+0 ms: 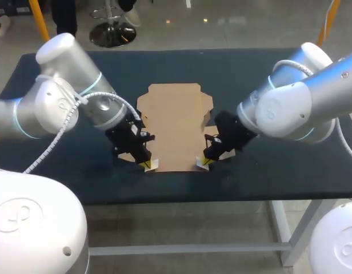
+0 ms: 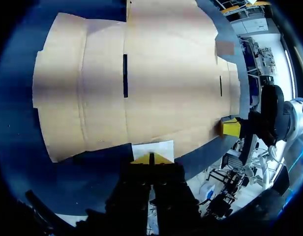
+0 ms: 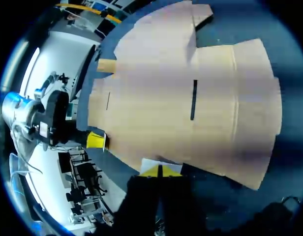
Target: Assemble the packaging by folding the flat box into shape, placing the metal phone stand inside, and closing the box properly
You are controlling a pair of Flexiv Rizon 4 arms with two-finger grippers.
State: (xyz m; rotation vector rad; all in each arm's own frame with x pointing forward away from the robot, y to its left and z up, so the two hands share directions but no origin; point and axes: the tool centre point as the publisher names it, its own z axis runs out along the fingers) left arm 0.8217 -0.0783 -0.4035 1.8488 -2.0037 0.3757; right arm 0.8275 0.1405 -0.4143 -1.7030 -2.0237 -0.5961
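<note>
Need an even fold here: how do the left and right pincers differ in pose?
The left pincer sits at the near left corner of the flat box, the right pincer at its near right. The left leans in from the left, the right from the right. Both have tips together at the near edge.

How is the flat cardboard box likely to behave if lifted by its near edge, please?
The flat cardboard box looks thin and wide, so probably light and apt to sag. Its crease lines suggest it would bend there first. Lying flat on the table, it may slide when pushed.
</note>
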